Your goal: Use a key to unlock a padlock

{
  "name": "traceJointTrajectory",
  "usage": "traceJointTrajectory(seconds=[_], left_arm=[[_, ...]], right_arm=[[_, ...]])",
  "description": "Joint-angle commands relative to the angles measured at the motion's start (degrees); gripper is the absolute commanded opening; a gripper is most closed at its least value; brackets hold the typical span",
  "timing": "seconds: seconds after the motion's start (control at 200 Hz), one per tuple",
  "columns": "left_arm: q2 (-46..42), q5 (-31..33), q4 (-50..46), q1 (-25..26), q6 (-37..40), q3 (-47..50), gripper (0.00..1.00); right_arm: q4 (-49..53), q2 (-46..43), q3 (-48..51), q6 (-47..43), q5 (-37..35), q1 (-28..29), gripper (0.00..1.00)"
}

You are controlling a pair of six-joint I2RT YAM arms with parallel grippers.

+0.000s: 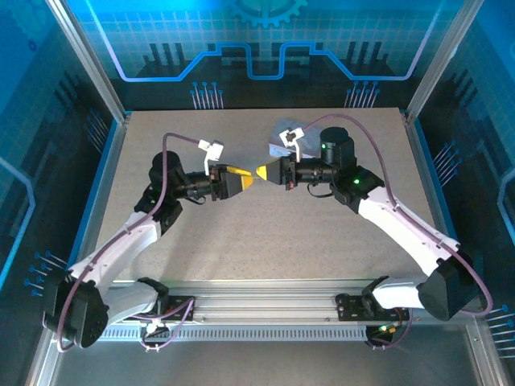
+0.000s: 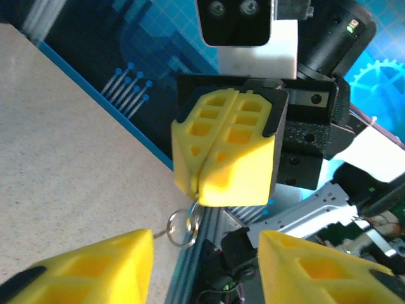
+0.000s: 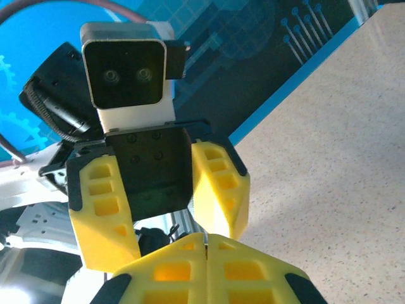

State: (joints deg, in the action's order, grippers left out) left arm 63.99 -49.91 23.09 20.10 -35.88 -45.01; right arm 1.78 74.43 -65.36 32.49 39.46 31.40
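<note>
My two grippers meet tip to tip above the middle of the table (image 1: 265,265). My right gripper (image 1: 261,171) is shut, its yellow fingers (image 2: 221,152) pressed together. A small metal key ring (image 2: 192,221) hangs from their tips. A thin metal sliver (image 2: 159,234), apparently the key, sticks out from the ring toward one finger of my left gripper. My left gripper (image 2: 206,244) is open, its fingers (image 3: 221,190) standing apart on either side of the ring, with nothing between them. The padlock is out of view.
A pale silver-blue plastic bag lies at the back of the table behind the right arm. The aluminium rail (image 1: 257,310) carrying both arm bases runs along the near edge. Blue walls close in the sides and back.
</note>
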Motion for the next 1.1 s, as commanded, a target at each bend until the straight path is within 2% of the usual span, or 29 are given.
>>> traceJointTrajectory(seconds=[0.0, 0.09, 0.33, 0.46, 0.75, 1.096], left_arm=[[-3.3, 6.1, -3.9, -0.2, 2.8, 2.0, 0.52], [-3.4, 6.9, -1.2, -0.3, 0.4, 3.0, 0.54], [0.9, 5.8, 16.4, 1.3, -11.0, 5.5, 0.52], [1.7, 6.7, 15.2, 3.1, -9.8, 4.3, 0.51], [1.6, 9.5, 15.3, 3.3, -9.9, 4.3, 0.45], [3.1, 9.0, 17.7, 4.5, -11.6, 3.1, 0.38]], right_arm=[[1.3, -1.9, -0.7, -3.1, -2.8, -0.2, 0.00], [1.4, -2.0, -0.8, -3.6, -2.8, -0.2, 0.00], [-1.5, -1.3, -0.2, -2.4, -2.4, -0.1, 0.00], [-2.4, -0.7, -0.3, -2.0, -2.2, -0.1, 0.00], [-2.9, -0.6, -0.1, -1.6, -2.0, -0.1, 0.00], [-3.8, 0.0, 0.2, -1.2, -1.9, 0.3, 0.00]])
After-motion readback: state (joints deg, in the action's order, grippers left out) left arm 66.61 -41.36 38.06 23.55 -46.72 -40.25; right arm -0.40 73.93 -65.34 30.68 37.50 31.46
